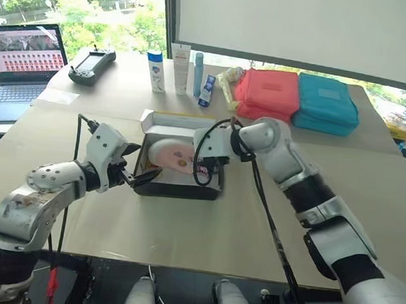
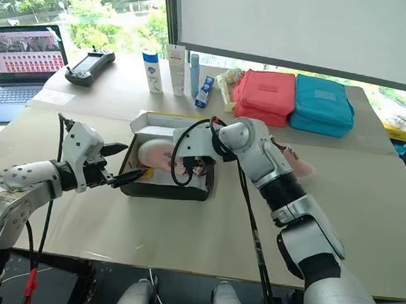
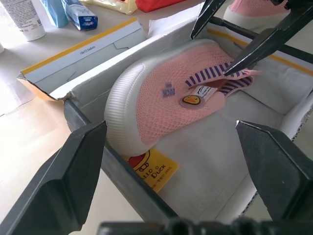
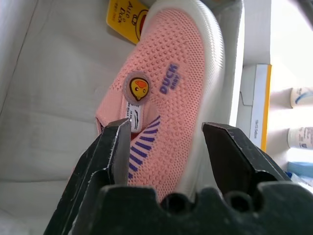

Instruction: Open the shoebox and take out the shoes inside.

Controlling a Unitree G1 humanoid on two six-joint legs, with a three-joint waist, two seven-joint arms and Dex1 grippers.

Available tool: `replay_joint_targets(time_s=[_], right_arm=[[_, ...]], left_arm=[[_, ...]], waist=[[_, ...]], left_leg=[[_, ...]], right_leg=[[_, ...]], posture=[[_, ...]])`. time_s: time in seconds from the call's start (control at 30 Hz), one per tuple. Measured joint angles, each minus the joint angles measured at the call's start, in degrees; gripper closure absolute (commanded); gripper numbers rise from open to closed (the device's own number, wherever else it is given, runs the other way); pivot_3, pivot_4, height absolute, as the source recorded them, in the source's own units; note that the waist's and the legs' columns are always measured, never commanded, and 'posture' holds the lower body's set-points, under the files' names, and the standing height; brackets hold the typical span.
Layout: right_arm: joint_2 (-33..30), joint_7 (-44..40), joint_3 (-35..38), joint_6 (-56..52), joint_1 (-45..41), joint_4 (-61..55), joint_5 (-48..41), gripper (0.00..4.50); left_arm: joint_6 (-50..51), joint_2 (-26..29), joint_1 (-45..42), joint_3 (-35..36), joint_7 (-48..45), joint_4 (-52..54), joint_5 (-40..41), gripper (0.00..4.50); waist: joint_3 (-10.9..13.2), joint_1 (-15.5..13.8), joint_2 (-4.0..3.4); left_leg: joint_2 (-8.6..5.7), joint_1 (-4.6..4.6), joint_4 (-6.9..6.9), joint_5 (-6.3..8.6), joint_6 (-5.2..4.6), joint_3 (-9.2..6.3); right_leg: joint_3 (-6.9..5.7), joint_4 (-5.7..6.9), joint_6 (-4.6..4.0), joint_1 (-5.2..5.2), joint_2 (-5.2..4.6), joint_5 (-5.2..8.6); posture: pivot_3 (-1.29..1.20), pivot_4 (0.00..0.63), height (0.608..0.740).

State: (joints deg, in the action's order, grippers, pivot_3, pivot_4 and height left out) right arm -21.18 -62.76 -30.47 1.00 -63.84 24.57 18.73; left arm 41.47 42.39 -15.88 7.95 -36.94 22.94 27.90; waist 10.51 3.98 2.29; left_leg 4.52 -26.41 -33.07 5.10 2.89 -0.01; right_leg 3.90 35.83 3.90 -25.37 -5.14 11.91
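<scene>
Left wrist view: pink knit shoe (image 3: 166,105) inside shoebox (image 3: 93,147) against near wall; right gripper (image 4: 164,134) straddling collar unclosed; left gripper (image 3: 171,147) spread outside rim.

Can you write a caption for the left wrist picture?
Small pink knit shoe lying inside the open white-lined cardboard shoebox, the right gripper's black fingers around its striped collar.

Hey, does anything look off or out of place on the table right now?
One pink shoe already lies on the table beside the right arm. The other shoe sits tilted in the open shoebox, its toe riding up the box wall. Nothing looks spilled or damaged.
</scene>
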Motion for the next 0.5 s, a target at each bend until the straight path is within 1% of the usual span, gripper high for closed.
replay_joint_targets(time_s=[0.2,0.37,0.43,0.5], right_arm=[[2.83,-1.32,-4.51,5.03,-2.62,5.21,3.22,1.61],[4.35,-2.87,-5.24,7.19,-3.46,7.53,4.58,1.61],[4.91,-2.60,-5.66,7.69,-3.54,8.31,5.33,1.61],[5.69,-0.14,-7.43,9.11,-4.14,11.32,8.20,1.61]], left_arm=[[-0.02,-0.62,0.02,-0.01,0.40,0.00,-0.08,0.00],[-0.02,-1.04,0.23,0.00,0.73,0.04,-0.14,0.00],[-0.01,-1.16,0.59,0.01,0.92,0.05,-0.15,0.00],[-0.02,-1.35,0.84,0.02,1.19,0.12,-0.13,0.00]], waist=[[0.00,-0.15,0.00],[0.00,-0.19,0.00],[0.00,-0.18,0.00],[0.00,-0.14,0.00]], left_leg=[[0.00,0.00,0.04,0.00,0.00,0.00],[0.00,0.00,0.03,0.00,0.01,0.00],[0.00,0.01,0.03,0.00,0.01,0.00],[0.00,0.02,0.02,-0.01,0.02,0.00]], right_leg=[[0.00,0.01,0.10,0.01,0.00,0.07],[0.00,0.04,0.02,0.03,0.00,0.11],[0.00,0.06,-0.01,0.04,0.00,0.11],[-0.01,0.08,-0.15,0.02,0.00,0.15]], posture=[[0.00,0.150,0.740],[0.00,0.150,0.740],[0.00,0.150,0.740],[0.00,0.150,0.740]])
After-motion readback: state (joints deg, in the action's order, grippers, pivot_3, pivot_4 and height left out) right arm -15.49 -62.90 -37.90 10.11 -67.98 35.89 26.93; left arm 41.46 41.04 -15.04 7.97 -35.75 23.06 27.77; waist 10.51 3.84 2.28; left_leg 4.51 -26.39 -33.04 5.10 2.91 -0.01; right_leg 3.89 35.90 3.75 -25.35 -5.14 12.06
